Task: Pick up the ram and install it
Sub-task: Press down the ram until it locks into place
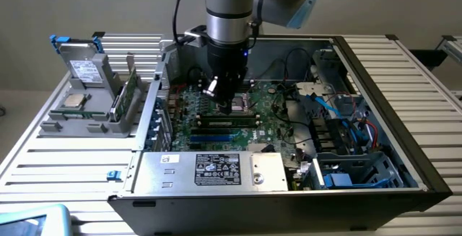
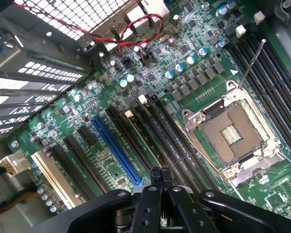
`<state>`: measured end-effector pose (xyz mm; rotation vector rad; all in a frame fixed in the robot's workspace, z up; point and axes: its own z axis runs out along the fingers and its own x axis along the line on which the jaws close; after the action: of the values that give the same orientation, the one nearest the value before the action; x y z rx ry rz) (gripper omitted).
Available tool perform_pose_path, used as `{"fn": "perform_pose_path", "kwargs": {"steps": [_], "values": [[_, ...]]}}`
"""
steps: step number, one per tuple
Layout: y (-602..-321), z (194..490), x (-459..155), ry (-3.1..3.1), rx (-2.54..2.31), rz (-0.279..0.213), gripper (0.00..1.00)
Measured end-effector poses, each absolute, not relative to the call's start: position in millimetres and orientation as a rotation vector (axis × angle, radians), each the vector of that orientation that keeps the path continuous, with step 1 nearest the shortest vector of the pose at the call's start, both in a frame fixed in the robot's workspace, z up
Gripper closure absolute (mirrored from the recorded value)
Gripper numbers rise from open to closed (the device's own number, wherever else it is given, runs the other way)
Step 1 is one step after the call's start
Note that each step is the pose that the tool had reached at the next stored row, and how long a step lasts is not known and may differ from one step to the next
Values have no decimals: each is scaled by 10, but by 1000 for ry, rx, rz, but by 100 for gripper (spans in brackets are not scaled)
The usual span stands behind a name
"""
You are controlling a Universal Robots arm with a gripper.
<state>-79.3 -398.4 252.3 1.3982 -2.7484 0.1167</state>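
In the exterior view we see our tool (image 1: 225,106) low over the motherboard (image 1: 271,114), just above the ram (image 1: 229,120), which lies flat in its slot beside the CPU socket (image 1: 238,102). In the wrist view the tool (image 2: 160,174) is pinched closed, empty, over dark slots near the socket (image 2: 233,133). Installation looks mostly done.

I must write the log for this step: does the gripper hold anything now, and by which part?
Nothing is held. The gripper is shut, its fingertips pressed together with nothing between them, low over the motherboard. A ram sits in a slot below it.
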Motion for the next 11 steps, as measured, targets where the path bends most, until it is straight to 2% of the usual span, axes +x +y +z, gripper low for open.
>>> {"fn": "perform_pose_path", "kwargs": {"steps": [11], "values": [[-3984, 2523, -793, -2849, 1165, 109, 89]]}}
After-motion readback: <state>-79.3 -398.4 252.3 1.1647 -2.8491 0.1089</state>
